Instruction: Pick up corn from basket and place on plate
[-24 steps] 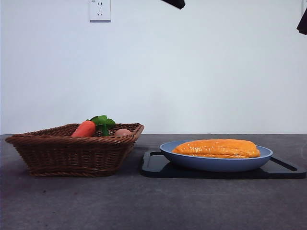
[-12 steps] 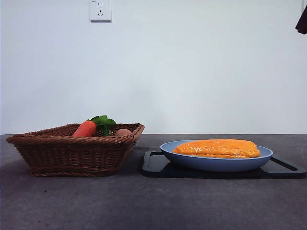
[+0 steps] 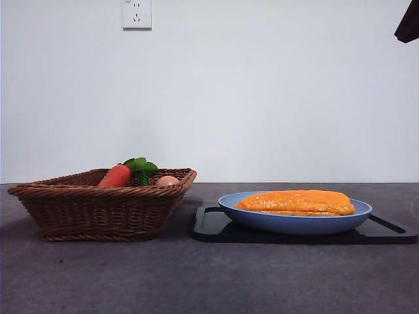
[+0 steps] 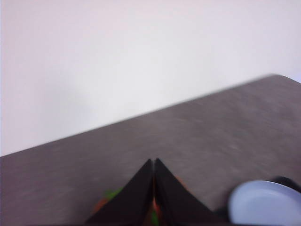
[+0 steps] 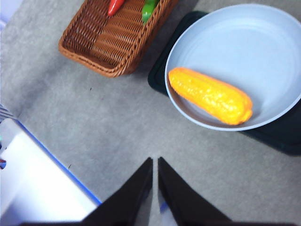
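Looking across the table, I see the corn [image 3: 295, 202] lying flat on the plate [image 3: 353, 219], lengthwise across it, with nothing touching it. The plate sits on a black tray [image 3: 209, 226], and the tray lies just beside the basket [image 3: 98, 212], which stands to its left in the front view.

In the basket a carrot [image 3: 116, 176] leans against the back rim with its green leaves [image 3: 141, 167] up, and a small pale round thing [image 3: 167, 180] shows beside it; I cannot tell what that is.

My right gripper [image 5: 155, 162] hangs high above the bare table, well apart from the plate and the basket, its two jaws pressed almost together with only a thin slit between them and nothing pinched. From its wrist camera I see the corn [image 5: 210, 95] resting toward the near side of the plate [image 5: 263, 42], one end close to the rim, the tray [image 5: 162, 70] poking out under the plate, and the basket [image 5: 113, 47] with the carrot [image 5: 114, 6] and a green piece [image 5: 149, 9] inside. A white and blue object [image 5: 42, 188] sits at the edge of that view.

My left gripper [image 4: 154, 162] is also closed, jaws meeting at the tips, empty. Its picture is blurred; behind the jaws I make out table, wall, and a part of the plate [image 4: 265, 205].

In the front view only a dark arm tip [image 3: 408, 23] shows at the top right corner.
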You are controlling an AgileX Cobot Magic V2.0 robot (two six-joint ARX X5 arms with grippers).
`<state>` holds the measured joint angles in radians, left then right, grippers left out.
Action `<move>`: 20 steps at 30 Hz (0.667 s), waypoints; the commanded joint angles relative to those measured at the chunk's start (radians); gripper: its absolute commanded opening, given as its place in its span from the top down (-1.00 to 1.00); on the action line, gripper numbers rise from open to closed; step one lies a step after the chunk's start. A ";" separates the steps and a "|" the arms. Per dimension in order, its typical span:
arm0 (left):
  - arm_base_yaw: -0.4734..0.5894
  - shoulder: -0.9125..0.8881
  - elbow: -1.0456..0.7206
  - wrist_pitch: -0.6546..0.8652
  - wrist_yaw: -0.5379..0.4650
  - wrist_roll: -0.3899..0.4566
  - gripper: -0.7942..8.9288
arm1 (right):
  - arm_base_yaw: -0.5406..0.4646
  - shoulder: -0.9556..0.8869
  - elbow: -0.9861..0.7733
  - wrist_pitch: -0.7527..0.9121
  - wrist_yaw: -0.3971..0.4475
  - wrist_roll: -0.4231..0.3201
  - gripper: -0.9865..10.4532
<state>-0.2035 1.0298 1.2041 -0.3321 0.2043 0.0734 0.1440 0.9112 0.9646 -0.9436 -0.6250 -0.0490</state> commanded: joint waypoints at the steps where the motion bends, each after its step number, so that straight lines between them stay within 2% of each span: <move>1: 0.065 -0.116 -0.153 0.094 -0.002 0.018 0.83 | 0.002 0.008 0.017 0.027 -0.003 -0.012 0.82; 5: 0.159 -0.293 -0.398 0.220 -0.003 0.043 0.83 | 0.002 0.008 0.017 0.049 -0.003 -0.012 0.82; 11: 0.225 -0.508 -0.694 0.336 -0.005 0.047 0.83 | 0.002 0.008 0.017 0.082 -0.003 -0.012 0.82; 20: 0.254 -0.762 -1.005 0.356 -0.007 0.044 0.83 | 0.002 0.008 0.017 0.114 -0.003 -0.011 0.82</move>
<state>0.0471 0.2825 0.2176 0.0116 0.2008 0.1104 0.1440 0.9112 0.9646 -0.8368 -0.6254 -0.0490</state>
